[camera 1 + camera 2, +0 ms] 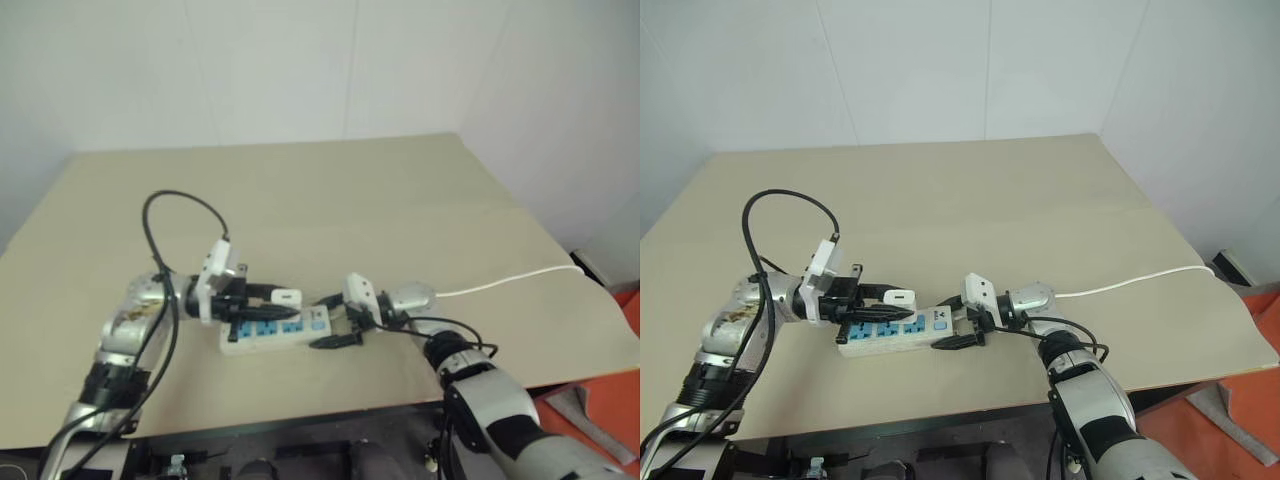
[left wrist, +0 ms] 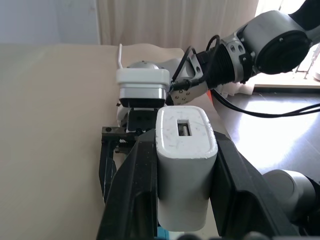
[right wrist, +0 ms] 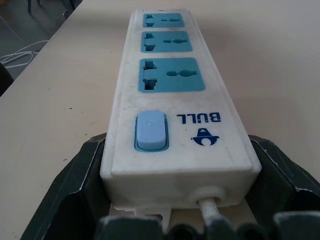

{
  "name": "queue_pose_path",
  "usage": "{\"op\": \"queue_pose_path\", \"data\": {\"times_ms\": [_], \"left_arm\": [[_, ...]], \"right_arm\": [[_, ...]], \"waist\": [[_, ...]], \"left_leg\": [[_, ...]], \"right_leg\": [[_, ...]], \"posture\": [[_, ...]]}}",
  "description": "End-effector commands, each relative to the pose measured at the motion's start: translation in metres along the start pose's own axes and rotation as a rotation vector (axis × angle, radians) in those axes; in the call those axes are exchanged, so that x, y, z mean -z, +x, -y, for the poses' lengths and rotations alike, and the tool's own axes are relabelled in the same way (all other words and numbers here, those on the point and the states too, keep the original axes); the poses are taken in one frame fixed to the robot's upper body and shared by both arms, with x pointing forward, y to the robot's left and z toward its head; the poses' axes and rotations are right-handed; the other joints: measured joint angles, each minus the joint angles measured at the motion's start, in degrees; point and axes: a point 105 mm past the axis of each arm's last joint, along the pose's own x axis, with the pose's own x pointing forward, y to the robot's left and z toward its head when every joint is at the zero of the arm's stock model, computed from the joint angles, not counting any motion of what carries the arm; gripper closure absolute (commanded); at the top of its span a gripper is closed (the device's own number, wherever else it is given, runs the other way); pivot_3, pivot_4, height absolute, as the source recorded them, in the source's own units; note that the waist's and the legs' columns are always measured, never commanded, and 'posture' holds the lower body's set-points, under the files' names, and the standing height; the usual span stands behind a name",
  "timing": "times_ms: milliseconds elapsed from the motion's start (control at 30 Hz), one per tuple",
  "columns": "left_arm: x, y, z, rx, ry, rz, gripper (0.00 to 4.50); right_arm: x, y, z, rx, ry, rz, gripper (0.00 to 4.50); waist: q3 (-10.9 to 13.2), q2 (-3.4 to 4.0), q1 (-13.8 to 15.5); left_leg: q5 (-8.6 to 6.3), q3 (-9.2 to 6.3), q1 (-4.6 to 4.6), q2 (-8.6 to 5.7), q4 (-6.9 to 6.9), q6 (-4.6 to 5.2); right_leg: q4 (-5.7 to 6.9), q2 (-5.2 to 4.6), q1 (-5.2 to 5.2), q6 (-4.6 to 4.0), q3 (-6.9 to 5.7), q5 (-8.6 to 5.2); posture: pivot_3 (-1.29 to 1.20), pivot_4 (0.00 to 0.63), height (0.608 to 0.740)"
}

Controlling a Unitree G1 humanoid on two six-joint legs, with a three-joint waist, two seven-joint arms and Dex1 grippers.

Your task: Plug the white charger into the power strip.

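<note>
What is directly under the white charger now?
The charger, shut in the left claw, hangs over the strip, apart from its blue sockets. Its prongs are hidden. The right claw grips the strip's cord end.

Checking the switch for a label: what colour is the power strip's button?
Light blue, on the white power strip; the button shows best in the right wrist view.
</note>
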Motion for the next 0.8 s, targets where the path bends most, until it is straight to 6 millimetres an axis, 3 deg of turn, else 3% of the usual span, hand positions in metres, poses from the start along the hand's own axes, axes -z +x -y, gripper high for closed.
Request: {"op": "queue_pose_path", "data": {"times_ms": [33,800], "left_arm": [[0.001,0.001,-0.001,0.004,0.036,-0.004,3.5],[0.019,0.01,-0.004,-0.01,0.056,-0.012,3.5]], "right_arm": [[0.002,0.002,-0.001,-0.01,0.006,-0.014,1.1],[0.003,0.002,-0.001,0.003,0.01,-0.016,1.1]], "waist": [[0.0,0.0,0.0],[0.0,0.01,0.0]], "left_leg": [[0.0,0.0,0.01,0.0,0.0,0.0],[0.0,0.0,0.02,0.0,0.0,0.0]], "right_leg": [[0.0,0.0,0.0,0.0,0.0,0.0],[0.0,0.0,0.01,0.0,0.0,0.0]], "posture": [[0.0,0.15,0.74],[0.0,0.15,0.74]]}}
